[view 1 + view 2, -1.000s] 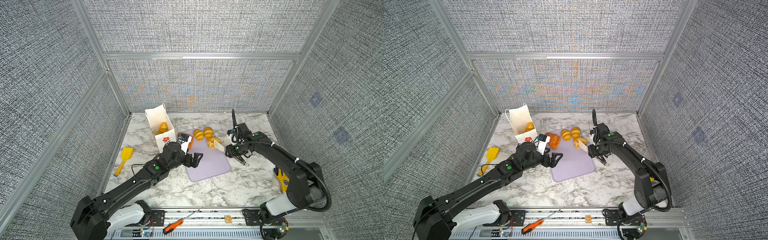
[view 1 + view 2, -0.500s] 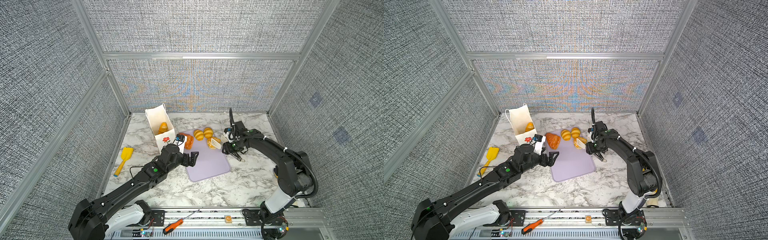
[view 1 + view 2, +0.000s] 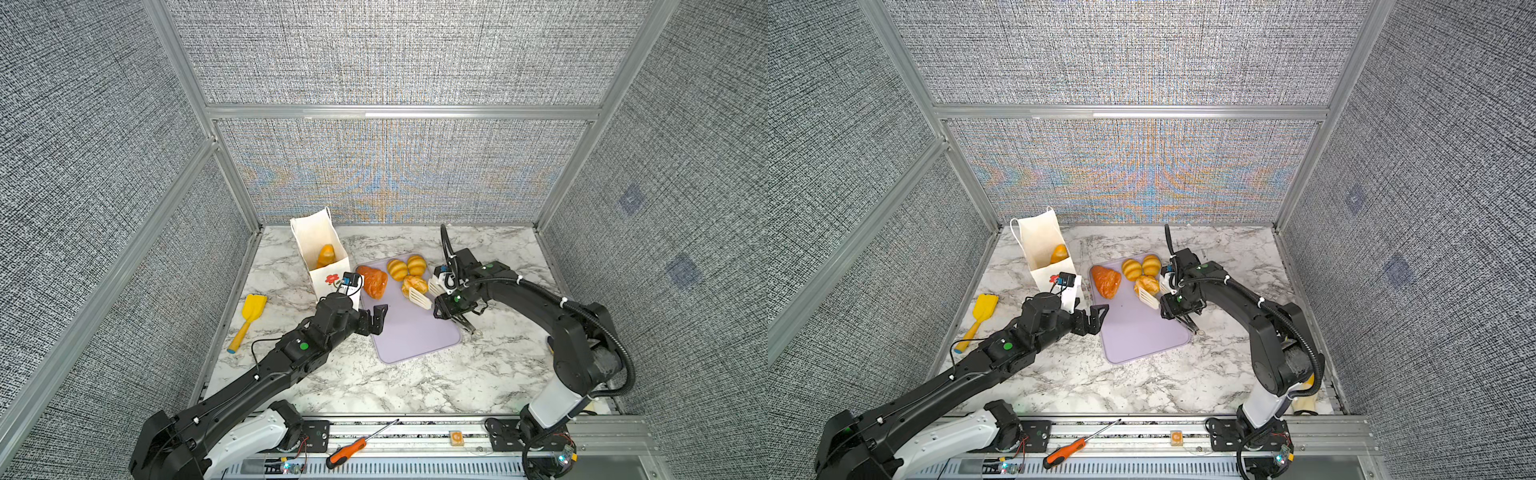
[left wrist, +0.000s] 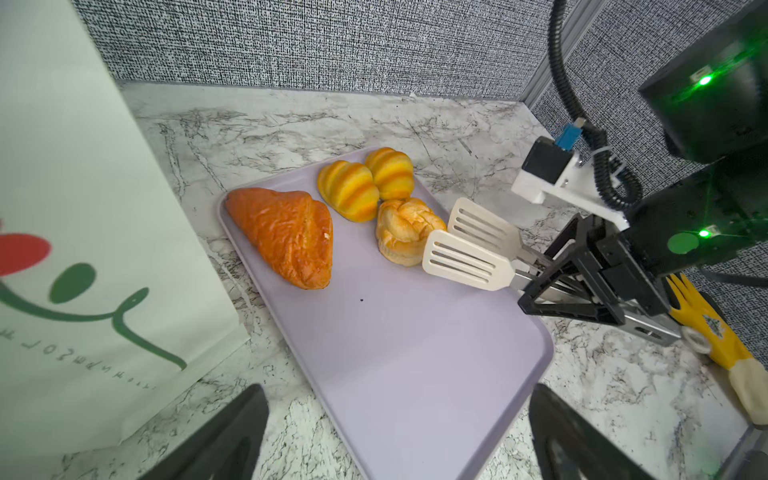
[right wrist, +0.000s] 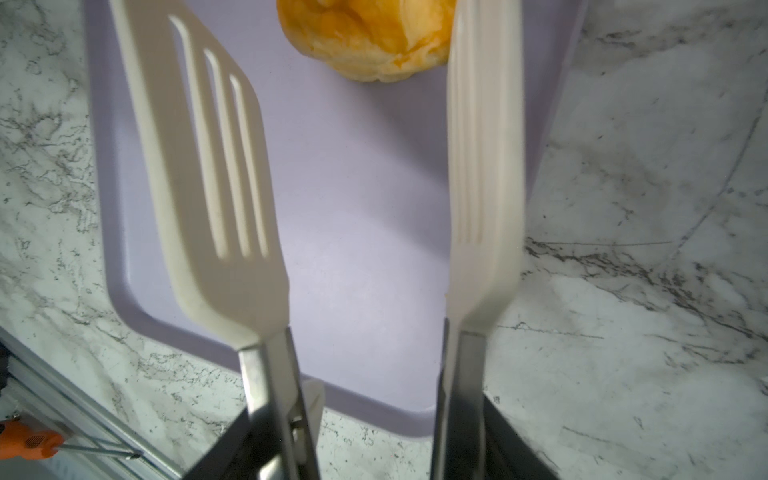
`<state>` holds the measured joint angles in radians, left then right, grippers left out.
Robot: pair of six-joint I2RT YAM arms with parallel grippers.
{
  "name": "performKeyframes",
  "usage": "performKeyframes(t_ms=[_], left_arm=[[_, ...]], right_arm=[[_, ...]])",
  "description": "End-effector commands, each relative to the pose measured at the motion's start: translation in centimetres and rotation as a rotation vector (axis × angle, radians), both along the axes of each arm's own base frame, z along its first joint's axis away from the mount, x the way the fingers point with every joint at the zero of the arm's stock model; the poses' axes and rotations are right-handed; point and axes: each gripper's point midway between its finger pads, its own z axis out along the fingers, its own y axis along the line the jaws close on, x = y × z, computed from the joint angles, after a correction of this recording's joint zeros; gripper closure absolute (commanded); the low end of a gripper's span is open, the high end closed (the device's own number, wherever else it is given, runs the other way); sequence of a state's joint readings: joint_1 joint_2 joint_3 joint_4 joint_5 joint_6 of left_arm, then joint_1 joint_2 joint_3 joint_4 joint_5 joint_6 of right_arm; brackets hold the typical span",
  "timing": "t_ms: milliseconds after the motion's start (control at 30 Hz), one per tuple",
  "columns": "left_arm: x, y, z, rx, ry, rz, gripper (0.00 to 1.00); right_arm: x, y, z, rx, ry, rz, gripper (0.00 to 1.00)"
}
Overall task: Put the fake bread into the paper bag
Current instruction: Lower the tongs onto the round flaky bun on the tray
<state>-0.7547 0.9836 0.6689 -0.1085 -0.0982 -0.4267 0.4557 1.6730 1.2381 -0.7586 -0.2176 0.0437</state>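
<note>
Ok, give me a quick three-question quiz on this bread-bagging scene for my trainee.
1. How many pastries lie on the purple tray?
2. True or false: the left gripper holds a pastry.
3. What does the right gripper hold? A) a knife B) white-tipped tongs C) a cup
Key: 1. four; 2. false, it is open and empty; 3. B
</note>
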Motion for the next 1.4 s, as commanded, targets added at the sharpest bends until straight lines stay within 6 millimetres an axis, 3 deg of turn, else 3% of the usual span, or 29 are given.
performKeyframes(t_ms=[0, 200, 633, 1000, 1367], left_arm=[[-0.1, 0.1, -0.1, -0.001, 0.005, 0.004, 0.01], [-0.1, 0.1, -0.1, -0.005, 0.003, 0.001, 0.01], [-0.3, 0.4, -0.3, -0.005, 0.012, 0.007, 0.01], [-0.3, 0.3, -0.4, -0.007, 0.017, 0.003, 0.01], [-0.4, 0.3, -0.5, -0.010, 0.018, 0.005, 0.01]], right_arm=[[-0.3, -0.3, 1.0, -0.011, -0.003, -0.028, 0.40], [0.4, -1.0, 1.6, -0.055, -0.028, -0.044, 0.40], [1.7, 0.4, -0.2, -0.043, 0.003, 0.033, 0.38], [3.3, 0.5, -1.5, -0.076, 0.002, 0.035, 0.37], [3.2, 0.3, -1.8, -0.111, 0.017, 0.064, 0.35]])
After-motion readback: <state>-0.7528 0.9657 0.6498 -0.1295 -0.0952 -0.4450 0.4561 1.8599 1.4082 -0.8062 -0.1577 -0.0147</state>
